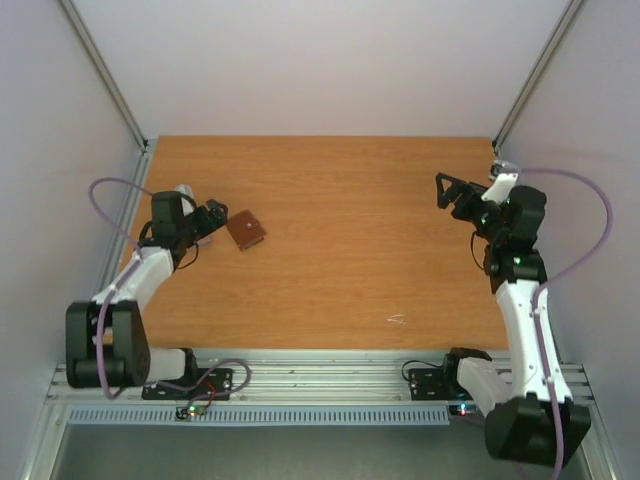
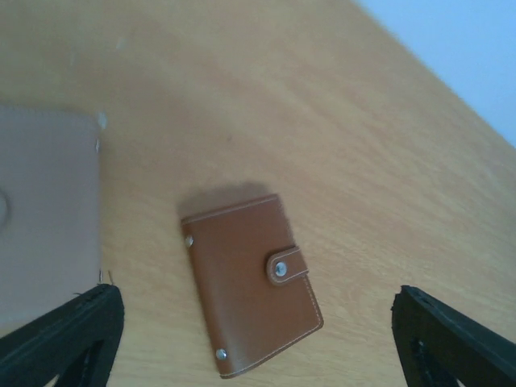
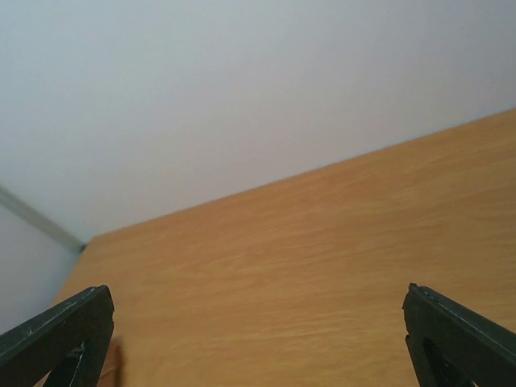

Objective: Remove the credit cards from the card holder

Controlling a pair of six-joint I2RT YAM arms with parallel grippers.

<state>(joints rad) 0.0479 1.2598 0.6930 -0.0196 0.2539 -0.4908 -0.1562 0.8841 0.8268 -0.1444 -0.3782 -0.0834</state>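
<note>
Just ahead of the wide-open left claw (image 1: 214, 218): holder (image 2: 250, 282), flat on table (image 2: 363, 161), tab (image 2: 284, 266) snapped shut, cards hidden inside; right claw (image 1: 455, 192) open, empty, well apart; risk: a lone pinch may slide holder, snap resisting.

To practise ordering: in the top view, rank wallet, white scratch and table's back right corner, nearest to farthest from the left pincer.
1. Wallet, right beside the left pincer.
2. White scratch, front, right of centre.
3. Back right corner, farthest away.
</note>
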